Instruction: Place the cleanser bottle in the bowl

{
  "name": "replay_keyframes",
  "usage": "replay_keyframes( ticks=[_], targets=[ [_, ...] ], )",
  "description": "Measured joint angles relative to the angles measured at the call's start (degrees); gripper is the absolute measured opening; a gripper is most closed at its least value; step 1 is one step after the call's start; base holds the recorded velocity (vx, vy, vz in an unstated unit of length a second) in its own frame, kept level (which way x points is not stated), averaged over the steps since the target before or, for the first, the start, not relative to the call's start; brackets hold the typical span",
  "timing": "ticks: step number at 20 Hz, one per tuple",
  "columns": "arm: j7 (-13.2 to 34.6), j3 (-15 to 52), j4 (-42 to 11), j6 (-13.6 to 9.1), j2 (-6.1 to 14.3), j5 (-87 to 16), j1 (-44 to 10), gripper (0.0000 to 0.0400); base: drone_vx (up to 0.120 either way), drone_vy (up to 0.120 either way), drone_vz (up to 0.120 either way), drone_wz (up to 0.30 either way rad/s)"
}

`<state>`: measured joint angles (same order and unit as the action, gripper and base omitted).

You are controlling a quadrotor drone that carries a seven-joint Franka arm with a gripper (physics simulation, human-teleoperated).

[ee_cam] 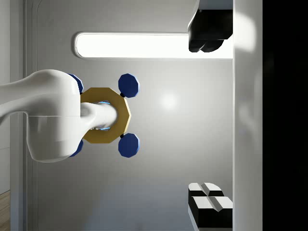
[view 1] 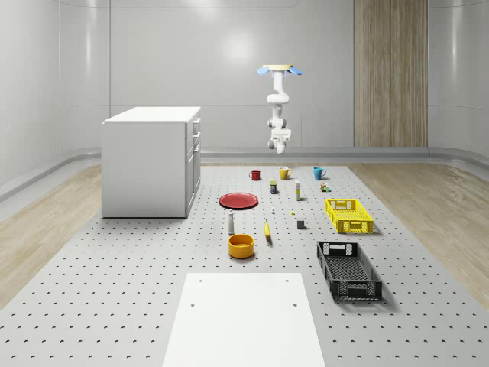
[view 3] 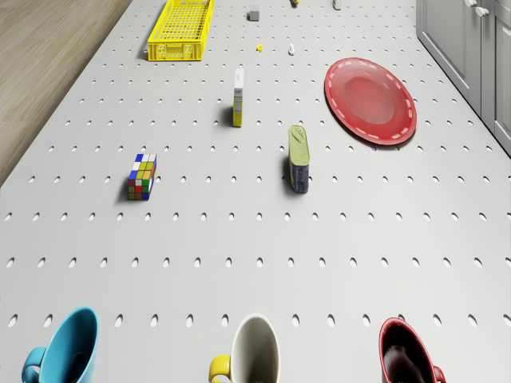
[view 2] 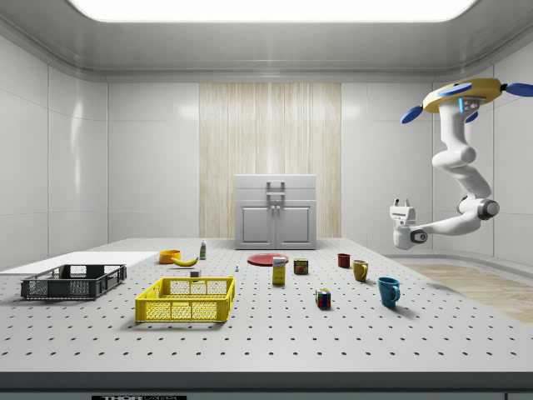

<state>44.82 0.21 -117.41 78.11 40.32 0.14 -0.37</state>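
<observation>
Room is widest along the gray pegboard table [view 1: 114, 306]. In the whole-scene view a white cabinet [view 1: 149, 160] blocks its 9 o'clock side, a white sheet [view 1: 244, 317] lies at the 6 o'clock edge, and wood floor runs beyond both long edges.

The drone [view 1: 280, 70] hovers high over the far end, above the row of mugs. Its arm hangs down and the gripper [view 1: 280, 147] sits well above the tabletop. In the side view the gripper [view 2: 403, 201] points upward. In the wrist view its fingers [ee_cam: 207, 43] stand wide apart, gripping nothing.

The cleanser bottle [view 1: 231, 222] stands upright on the table at 11 o'clock of the orange bowl [view 1: 241, 245], just beside it, and well apart from the gripper. A banana [view 1: 267, 229] lies at 2 o'clock of the bowl. The bowl's inside shows plain orange.

A yellow crate [view 1: 349, 215] and a black crate [view 1: 348, 269] line the 3 o'clock side, their mesh floors bare. In the drone view the blue mug [view 3: 60, 351], yellow mug [view 3: 255, 351] and red mug [view 3: 407, 355] show bare insides. A red plate [view 1: 238, 200] lies beside the cabinet.
</observation>
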Motion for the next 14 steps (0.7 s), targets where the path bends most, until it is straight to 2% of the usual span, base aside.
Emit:
replay_keyframes(
  ticks=[14],
  targets=[
    [-0.04,0.08,0.28,0.21,0.13,0.0,-0.1,0.04,0.12,-0.12,0.0,0.0]
  ],
)
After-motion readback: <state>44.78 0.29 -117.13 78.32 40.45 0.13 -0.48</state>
